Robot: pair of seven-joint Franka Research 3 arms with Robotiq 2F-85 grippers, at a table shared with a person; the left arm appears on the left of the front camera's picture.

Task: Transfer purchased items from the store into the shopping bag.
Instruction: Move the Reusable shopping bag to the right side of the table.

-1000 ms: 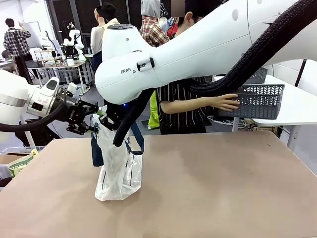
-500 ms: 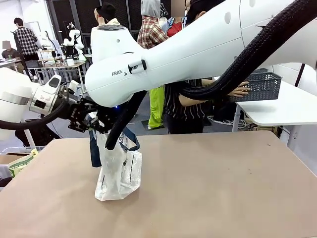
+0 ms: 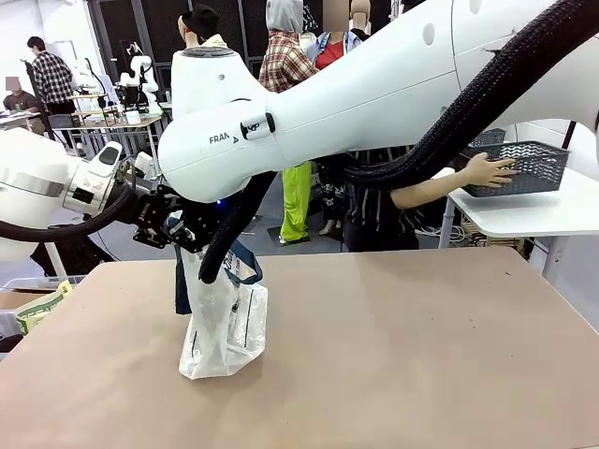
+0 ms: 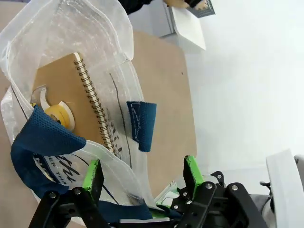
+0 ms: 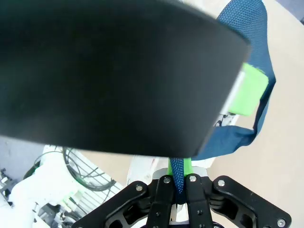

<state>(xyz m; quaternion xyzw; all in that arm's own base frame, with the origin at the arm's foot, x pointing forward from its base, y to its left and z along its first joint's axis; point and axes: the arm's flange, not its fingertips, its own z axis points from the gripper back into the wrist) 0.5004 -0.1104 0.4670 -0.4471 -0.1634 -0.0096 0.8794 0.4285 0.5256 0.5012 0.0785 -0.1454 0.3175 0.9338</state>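
The shopping bag (image 3: 225,327) stands upright on the left of the brown table, its mouth held open from above. In the left wrist view a tan spiral notebook (image 4: 61,95) and a small yellow roll (image 4: 59,114) lie inside the bag (image 4: 71,28). My left gripper (image 3: 173,229) sits at the bag's top left. Its fingers (image 4: 142,166) stand wide apart, with the bag's rim and a navy handle (image 4: 140,123) passing between them. My right gripper (image 5: 179,164) is shut on the other navy handle (image 5: 237,137), and in the front view my right arm's black cable partly hides it.
A person behind the table rests a hand (image 3: 487,171) on a dark grey lattice basket (image 3: 529,164) standing on a white side table (image 3: 533,210) at the right. The brown table (image 3: 421,355) stretches bare to the right of the bag. My right arm spans the upper picture.
The person has carried the basket to the right and set it on the side table. My left gripper has shifted slightly right, closer to the bag's top. Both grippers' states are unchanged.
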